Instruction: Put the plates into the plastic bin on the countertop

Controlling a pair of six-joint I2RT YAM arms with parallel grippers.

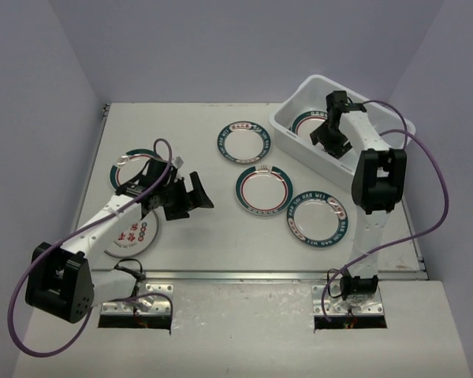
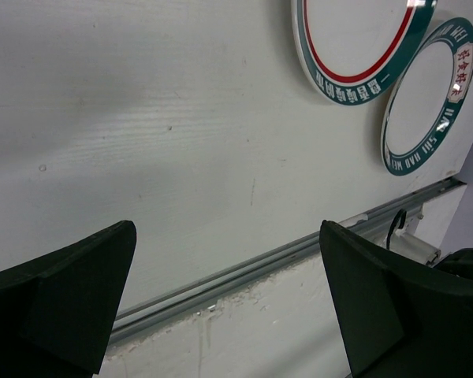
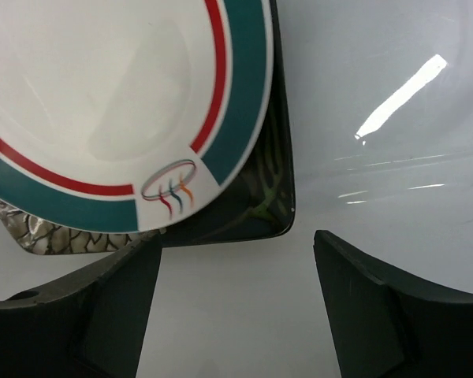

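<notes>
Bench (image 1: pixel 189 126) viewed from above, round plates (image 1: pixel 262 189) lying loose on it.
Right gripper (image 3: pixel 236 244) is held apart inside the plastic bin (image 1: pixel 299 151), beside a plate (image 3: pixel 102 102) lying there; left gripper (image 2: pixel 229 236) is spread wide, empty.

Diffuse overhead light, even and bright across the worktop (image 1: pixel 221 228); shadows under the arms (image 1: pixel 102 224) are soft and short. Right wrist view: a hard white glare streak on the bin (image 3: pixel 394 94) floor, with the right hand (image 3: pixel 236 244) rendered near-black and slightly soft. Left wrist view is sharp on the worktop grain.
</notes>
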